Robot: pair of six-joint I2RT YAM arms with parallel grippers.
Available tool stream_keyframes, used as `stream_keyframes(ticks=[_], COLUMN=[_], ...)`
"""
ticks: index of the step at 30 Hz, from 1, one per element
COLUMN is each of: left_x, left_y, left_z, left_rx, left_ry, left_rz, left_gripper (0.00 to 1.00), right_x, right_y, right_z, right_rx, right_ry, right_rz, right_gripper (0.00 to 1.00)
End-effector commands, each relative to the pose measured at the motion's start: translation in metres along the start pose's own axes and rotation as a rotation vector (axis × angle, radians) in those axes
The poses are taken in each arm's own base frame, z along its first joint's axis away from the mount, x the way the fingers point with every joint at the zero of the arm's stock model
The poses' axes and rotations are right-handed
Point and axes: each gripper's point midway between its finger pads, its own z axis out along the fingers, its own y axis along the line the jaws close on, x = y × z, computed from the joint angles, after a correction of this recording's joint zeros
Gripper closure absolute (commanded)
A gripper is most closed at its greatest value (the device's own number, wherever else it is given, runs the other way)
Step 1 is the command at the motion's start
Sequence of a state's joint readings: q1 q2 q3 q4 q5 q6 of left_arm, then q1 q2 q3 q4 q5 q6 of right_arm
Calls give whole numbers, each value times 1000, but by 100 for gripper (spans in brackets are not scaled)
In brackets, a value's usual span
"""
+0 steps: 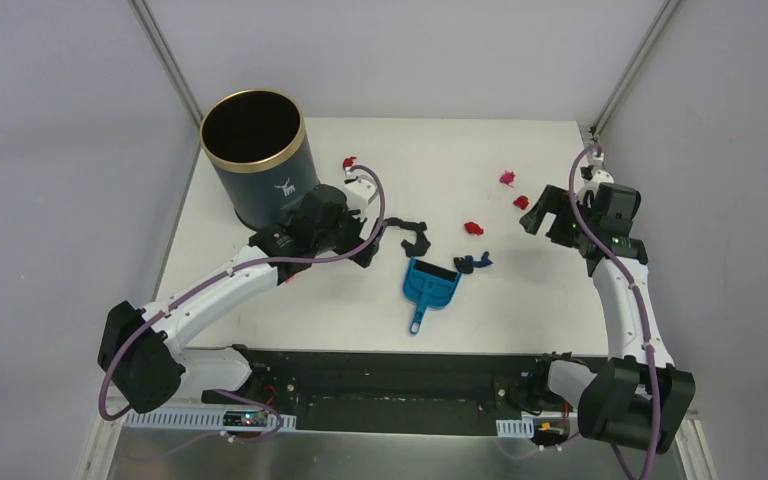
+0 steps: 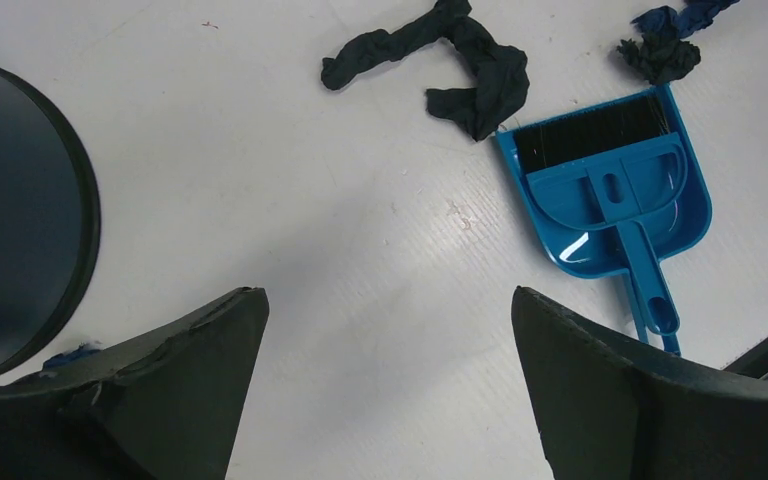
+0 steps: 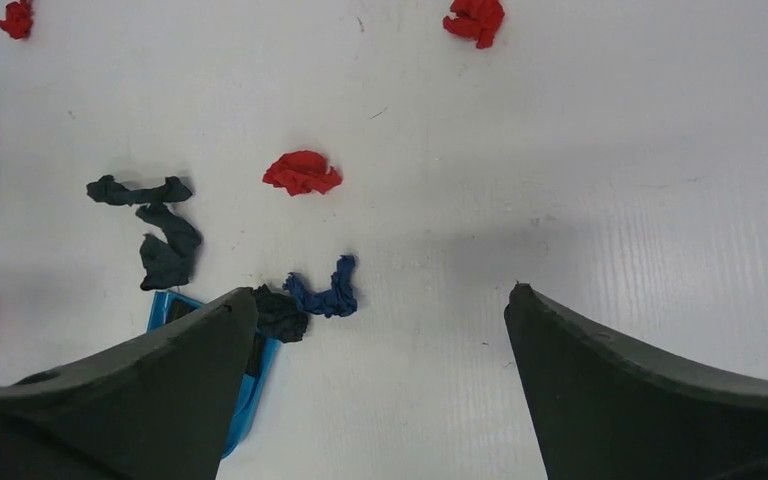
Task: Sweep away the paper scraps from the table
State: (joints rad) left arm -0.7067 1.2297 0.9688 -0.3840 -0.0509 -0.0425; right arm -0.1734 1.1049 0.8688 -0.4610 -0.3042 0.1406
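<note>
Several paper scraps lie scattered on the white table (image 1: 520, 300): a red one (image 1: 348, 162) by the bin, a long black one (image 1: 415, 232), a red one (image 1: 473, 228), a dark blue one (image 1: 475, 263), a magenta one (image 1: 507, 178) and another red one (image 1: 522, 201). The black scrap (image 2: 460, 60) and the dark blue scrap (image 2: 670, 45) sit just beyond the dustpan's mouth. My left gripper (image 1: 372, 243) hovers open left of the dustpan, nothing between its fingers (image 2: 388, 292). My right gripper (image 1: 545, 222) is open too, empty (image 3: 380, 290), over bare table right of the blue scrap (image 3: 325, 292).
A blue dustpan (image 1: 430, 285) lies near the front middle with a blue hand brush (image 2: 610, 190) nested in it, bristles towards the far side. A dark navy gold-rimmed bin (image 1: 255, 155) stands at the back left, close to my left wrist. A black rail runs along the front edge.
</note>
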Motion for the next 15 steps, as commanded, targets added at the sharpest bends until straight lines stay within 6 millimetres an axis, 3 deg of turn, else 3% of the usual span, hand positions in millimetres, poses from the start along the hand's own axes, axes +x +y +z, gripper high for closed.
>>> stream_keyframes(ticks=[1, 5, 9, 13, 15], left_x=[-14, -9, 1, 6, 8], left_y=[-2, -12, -20, -12, -8], left_z=[-6, -1, 8, 10, 11], left_rx=[-4, 51, 86, 45, 22], left_ry=[-51, -25, 43, 75, 77], left_rz=[-5, -10, -14, -7, -39], left_gripper=[2, 1, 2, 5, 9], right_x=[-9, 12, 13, 18, 35], right_y=[26, 67, 96, 129, 146], right_z=[-10, -20, -18, -11, -8], right_rx=[-147, -459, -499, -527, -624], right_ry=[-46, 15, 101, 98, 137], right_rz=[-71, -338, -560, -741, -799], right_gripper=[0, 0, 6, 14, 21])
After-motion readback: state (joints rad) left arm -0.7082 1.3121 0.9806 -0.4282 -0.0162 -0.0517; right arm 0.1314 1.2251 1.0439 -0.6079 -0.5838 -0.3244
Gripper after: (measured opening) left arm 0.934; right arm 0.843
